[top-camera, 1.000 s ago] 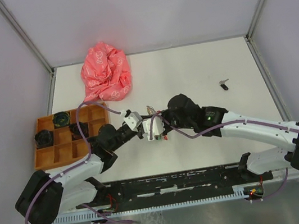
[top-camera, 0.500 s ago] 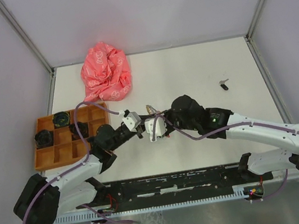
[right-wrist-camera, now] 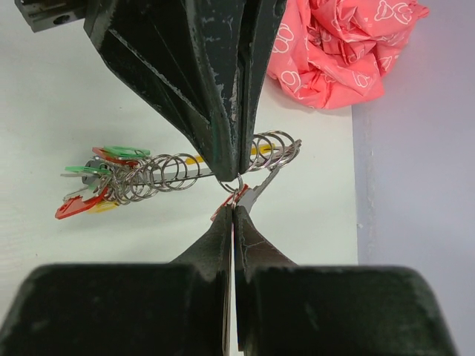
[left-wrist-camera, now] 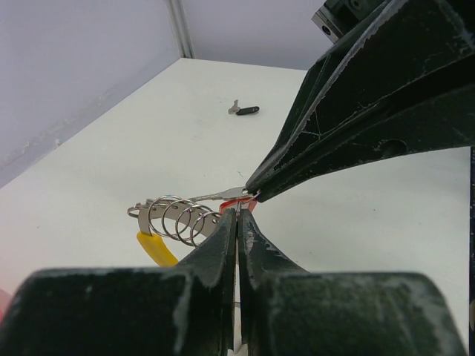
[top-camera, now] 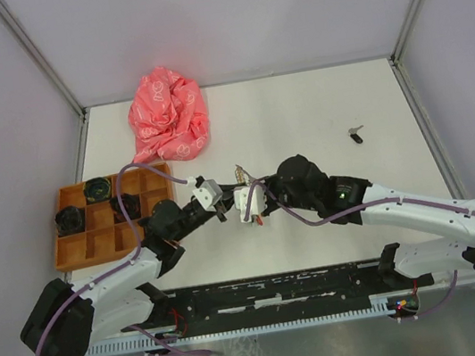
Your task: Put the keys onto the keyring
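My left gripper (left-wrist-camera: 237,215) and right gripper (right-wrist-camera: 234,211) meet tip to tip at mid-table (top-camera: 243,204). The left is shut on a small split ring (right-wrist-camera: 232,182) of the keyring bundle. The right is shut on the red-headed key (right-wrist-camera: 261,187), with its silver blade sticking out to the side. The key's head sits right at the ring (left-wrist-camera: 249,202). The keyring (right-wrist-camera: 152,172) is a bar carrying several rings and coloured tags, with a yellow tag (left-wrist-camera: 156,248) hanging from it. The black-headed key (top-camera: 356,133) lies alone on the table at the far right; it also shows in the left wrist view (left-wrist-camera: 245,110).
A crumpled pink bag (top-camera: 169,115) lies at the back left and shows in the right wrist view (right-wrist-camera: 341,44). An orange compartment tray (top-camera: 95,246) with black round parts stands at the left edge. Grey walls enclose the white table (top-camera: 316,102).
The joined grippers have stayed about where they were. The right arm's elbow has dropped nearer. Both stay shut on the ring and red key.
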You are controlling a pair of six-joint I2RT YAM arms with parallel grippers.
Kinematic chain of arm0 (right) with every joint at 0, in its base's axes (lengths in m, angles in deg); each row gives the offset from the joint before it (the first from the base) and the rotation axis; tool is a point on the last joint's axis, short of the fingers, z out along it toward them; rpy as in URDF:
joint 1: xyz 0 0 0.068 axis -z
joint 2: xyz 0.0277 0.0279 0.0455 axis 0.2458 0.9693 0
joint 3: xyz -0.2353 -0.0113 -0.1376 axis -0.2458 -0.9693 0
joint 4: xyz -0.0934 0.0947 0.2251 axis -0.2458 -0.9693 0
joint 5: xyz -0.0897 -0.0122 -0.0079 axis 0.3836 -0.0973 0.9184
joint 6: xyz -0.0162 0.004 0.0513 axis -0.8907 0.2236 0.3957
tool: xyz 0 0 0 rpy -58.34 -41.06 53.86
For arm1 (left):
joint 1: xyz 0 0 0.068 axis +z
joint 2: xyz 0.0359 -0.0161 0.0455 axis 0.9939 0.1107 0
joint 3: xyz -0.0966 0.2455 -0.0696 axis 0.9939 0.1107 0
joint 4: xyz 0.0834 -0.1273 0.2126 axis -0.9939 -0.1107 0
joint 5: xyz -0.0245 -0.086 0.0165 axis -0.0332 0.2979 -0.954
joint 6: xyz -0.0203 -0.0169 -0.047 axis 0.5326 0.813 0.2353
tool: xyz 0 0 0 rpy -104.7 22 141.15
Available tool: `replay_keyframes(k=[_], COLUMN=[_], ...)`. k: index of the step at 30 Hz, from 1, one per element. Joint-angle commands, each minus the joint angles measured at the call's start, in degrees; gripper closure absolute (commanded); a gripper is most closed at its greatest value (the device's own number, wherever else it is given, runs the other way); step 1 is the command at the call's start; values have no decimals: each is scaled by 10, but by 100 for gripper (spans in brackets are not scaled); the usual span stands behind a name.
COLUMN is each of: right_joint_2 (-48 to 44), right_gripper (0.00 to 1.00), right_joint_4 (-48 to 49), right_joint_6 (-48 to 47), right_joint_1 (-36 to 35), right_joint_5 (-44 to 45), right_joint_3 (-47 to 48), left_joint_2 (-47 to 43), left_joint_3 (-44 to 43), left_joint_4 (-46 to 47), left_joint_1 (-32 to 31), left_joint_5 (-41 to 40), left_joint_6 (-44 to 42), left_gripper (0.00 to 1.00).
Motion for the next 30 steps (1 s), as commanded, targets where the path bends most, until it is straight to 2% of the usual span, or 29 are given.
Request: replay_keyframes(k=[1,11,23,30], right_joint_2=[0,10,17,-2], right_gripper=[99,99,99,99], right_joint_4=[46,106,184,142], right_joint_6=[36,51,67,20], right_joint_1=[3,3,4,4], right_joint_5=[-25,-52,-60,-18], right_joint_3=[-10,-35,-62,-39], left_joint_2=[-7,8,22,-1], left_joint_3=[-2,13,23,29], left_joint_4=[93,163,193,139], left_joint_1=[-1,-1,-2,-2], left_joint_5=[-6,-12,-6,-16], left_joint_6=[25,57,68,54], left_gripper=[97,97,97,96])
